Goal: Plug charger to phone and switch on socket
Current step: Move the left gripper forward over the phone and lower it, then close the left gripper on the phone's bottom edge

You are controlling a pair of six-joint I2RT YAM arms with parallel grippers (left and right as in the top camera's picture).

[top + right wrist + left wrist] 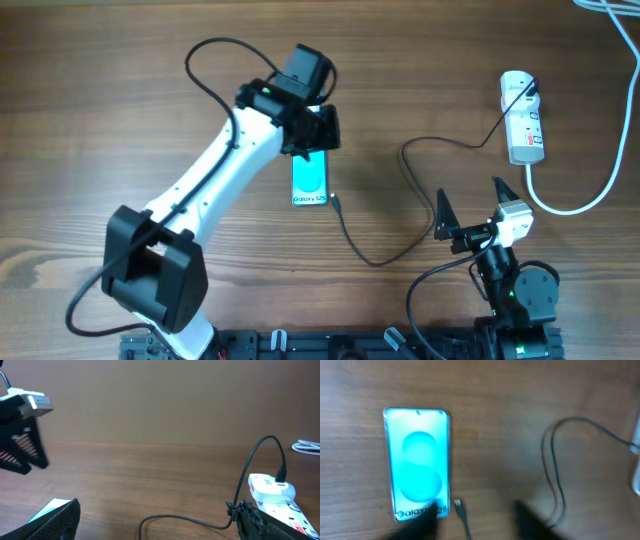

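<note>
The phone lies flat with its cyan screen lit, "Galaxy" text at the near end. My left gripper hovers open above it. In the left wrist view the phone is at the left, and the charger's small plug tip lies on the table just right of its text end, between my blurred open fingers. The thin black charger cable runs to the white socket, where its black plug sits. My right gripper is open and empty, and the cable lies on the table near it.
A thick white lead loops from the socket along the right edge. The right wrist view shows the socket at the lower right and the left gripper at the upper left. The table is brown wood.
</note>
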